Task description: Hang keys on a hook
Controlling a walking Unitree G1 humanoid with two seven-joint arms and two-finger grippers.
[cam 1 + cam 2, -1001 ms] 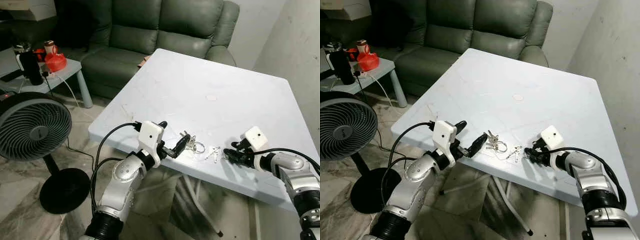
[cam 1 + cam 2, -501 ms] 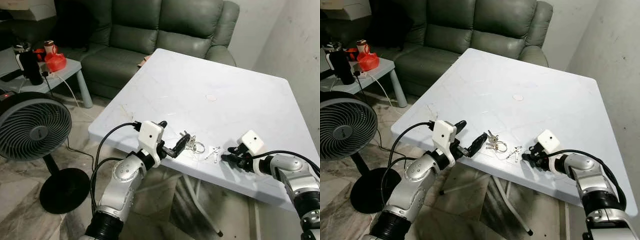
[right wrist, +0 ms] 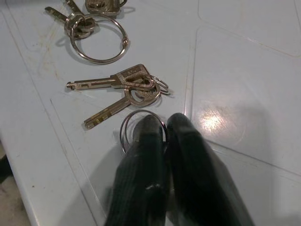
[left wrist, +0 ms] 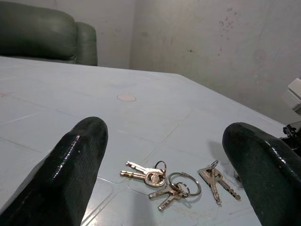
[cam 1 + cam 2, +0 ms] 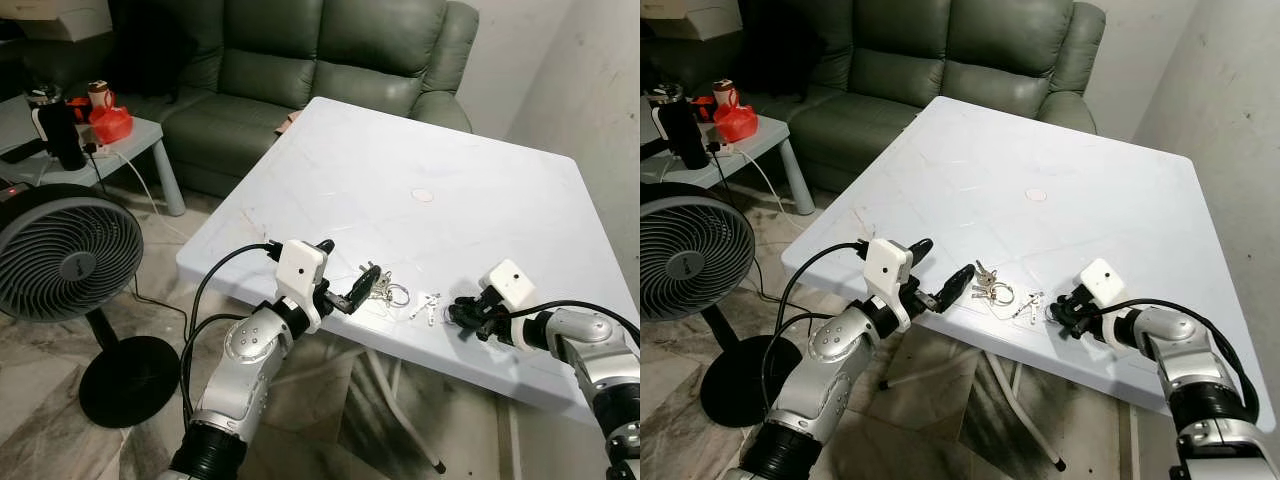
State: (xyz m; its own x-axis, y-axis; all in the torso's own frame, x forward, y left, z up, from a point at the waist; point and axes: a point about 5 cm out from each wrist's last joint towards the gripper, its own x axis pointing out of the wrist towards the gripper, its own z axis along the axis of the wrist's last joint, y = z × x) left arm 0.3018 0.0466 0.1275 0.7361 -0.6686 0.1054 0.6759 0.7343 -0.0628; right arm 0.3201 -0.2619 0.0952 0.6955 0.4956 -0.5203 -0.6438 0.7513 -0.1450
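The right hand [image 3: 157,141] is pressed together on a key ring [image 3: 129,129] (lying on the white surface [image 5: 400,170]); the left hand [image 4: 164,155] is held apart before the larger key bunch [image 4: 162,181].

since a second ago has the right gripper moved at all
Yes. The right gripper has shifted a little down and toward the table's front edge, and its tips now rest at the small keys' ring; the table's edge has not shifted.

2 silver key bunches [image 4: 162,181] lie flat nr surface [image 5: 420,160] front edge; smaller pair [image 3: 124,87] w/ loose ring [image 3: 126,127] beside bigger bunch.
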